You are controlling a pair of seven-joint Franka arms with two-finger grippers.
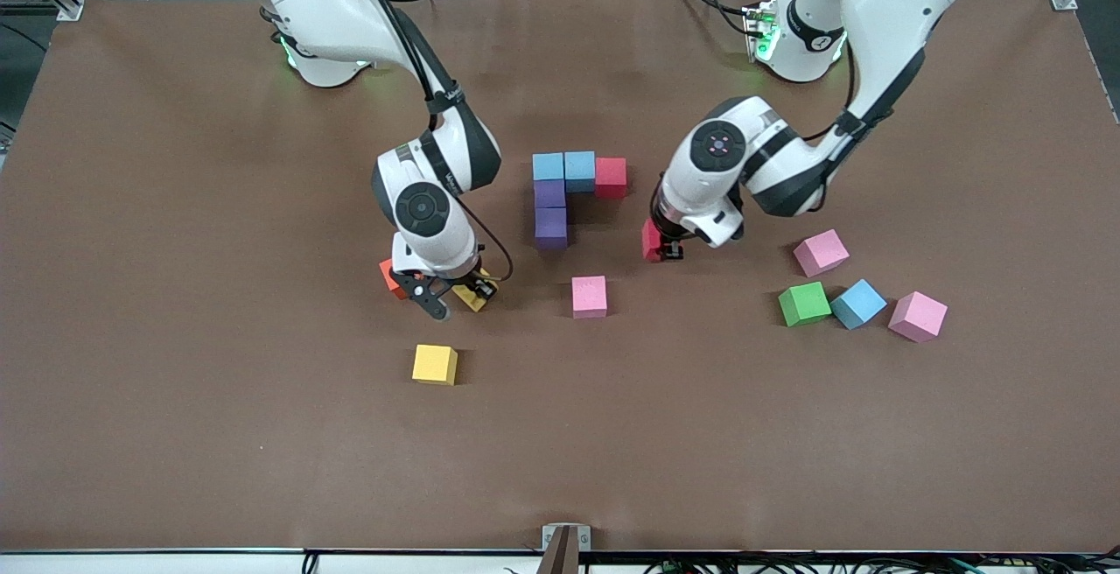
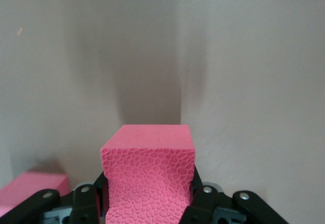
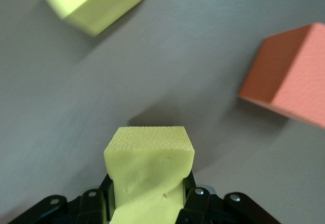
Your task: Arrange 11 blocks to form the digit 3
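Gripping red block (image 2: 148,170): left end effector (image 1: 662,247). Right end effector (image 1: 455,292) clenched on yellow block (image 3: 149,176), orange block (image 3: 289,75) beside.

No legible text, label, brand or number anywhere.

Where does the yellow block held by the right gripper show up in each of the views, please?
Front view: the held yellow block sits in the right gripper, beside the orange block.
Right wrist view: it fills the lower middle, pinched between the fingers.
Left wrist view: not in it.
Shared landmark: the orange block shows in the front and right wrist views.
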